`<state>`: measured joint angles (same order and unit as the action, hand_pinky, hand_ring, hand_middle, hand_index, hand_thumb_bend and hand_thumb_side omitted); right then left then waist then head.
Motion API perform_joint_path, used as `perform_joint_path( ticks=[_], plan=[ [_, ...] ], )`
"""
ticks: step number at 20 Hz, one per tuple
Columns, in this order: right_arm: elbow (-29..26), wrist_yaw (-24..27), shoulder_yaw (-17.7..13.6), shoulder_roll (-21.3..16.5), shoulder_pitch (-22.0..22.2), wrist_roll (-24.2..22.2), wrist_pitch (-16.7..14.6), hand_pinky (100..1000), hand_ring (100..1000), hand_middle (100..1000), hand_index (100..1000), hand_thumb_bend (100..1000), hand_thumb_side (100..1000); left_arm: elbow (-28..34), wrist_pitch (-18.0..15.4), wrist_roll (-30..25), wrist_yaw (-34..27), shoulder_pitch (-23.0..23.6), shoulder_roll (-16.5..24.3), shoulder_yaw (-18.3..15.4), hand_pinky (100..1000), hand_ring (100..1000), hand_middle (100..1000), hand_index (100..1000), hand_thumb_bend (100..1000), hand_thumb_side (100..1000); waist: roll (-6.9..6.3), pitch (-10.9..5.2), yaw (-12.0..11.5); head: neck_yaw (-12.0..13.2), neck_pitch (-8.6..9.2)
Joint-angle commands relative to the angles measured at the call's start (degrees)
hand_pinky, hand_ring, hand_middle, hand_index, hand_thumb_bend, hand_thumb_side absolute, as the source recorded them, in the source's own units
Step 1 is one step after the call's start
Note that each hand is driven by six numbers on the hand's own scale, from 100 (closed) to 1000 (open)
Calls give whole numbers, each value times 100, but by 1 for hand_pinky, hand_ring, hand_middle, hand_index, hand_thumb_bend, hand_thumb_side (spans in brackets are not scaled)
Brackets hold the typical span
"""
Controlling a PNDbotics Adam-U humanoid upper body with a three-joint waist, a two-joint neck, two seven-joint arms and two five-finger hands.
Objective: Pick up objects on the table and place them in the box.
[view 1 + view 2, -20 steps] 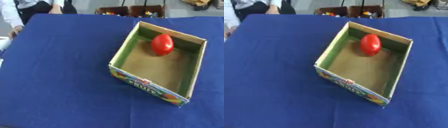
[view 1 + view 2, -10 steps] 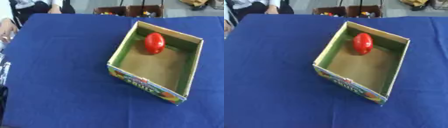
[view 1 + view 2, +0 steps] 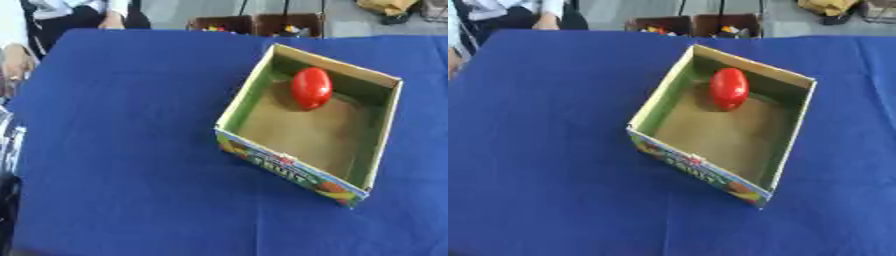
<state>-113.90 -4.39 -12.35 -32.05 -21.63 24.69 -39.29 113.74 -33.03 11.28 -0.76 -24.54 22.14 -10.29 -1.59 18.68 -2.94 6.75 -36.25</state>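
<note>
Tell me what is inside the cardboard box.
One red oval object lies inside the box, near its far wall. The rest of the brown floor shows bare; the strip behind the near wall is hidden.

Grey floor (image 3: 605, 9) beyond the blue-clothed table (image 3: 544, 150), with brown crates (image 3: 697, 24) there.

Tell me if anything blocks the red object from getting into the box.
Nothing visible does: the red object already lies inside the box, near its far wall. No other loose item shows on the blue table, and neither hand is clearly in view.
</note>
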Motion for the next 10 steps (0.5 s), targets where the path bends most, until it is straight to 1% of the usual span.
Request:
perform_joint_path(
  ticks=[1, 10],
  plan=[
    [-69, 41, -77, -166, -22, -35, -19, 691, 783, 690, 786, 100, 830, 85, -41, 115, 136, 2, 34, -29, 766, 962, 830, 993, 195, 1000, 36, -238, -20, 25, -48],
    [-69, 61, -98, -117, 24, -75, 12, 693, 784, 689, 787, 100, 832, 85, 7, 172, 0, 106, -55, 6, 739, 951, 818, 984, 139, 1000, 26, -279, -40, 8, -59]
  ],
)
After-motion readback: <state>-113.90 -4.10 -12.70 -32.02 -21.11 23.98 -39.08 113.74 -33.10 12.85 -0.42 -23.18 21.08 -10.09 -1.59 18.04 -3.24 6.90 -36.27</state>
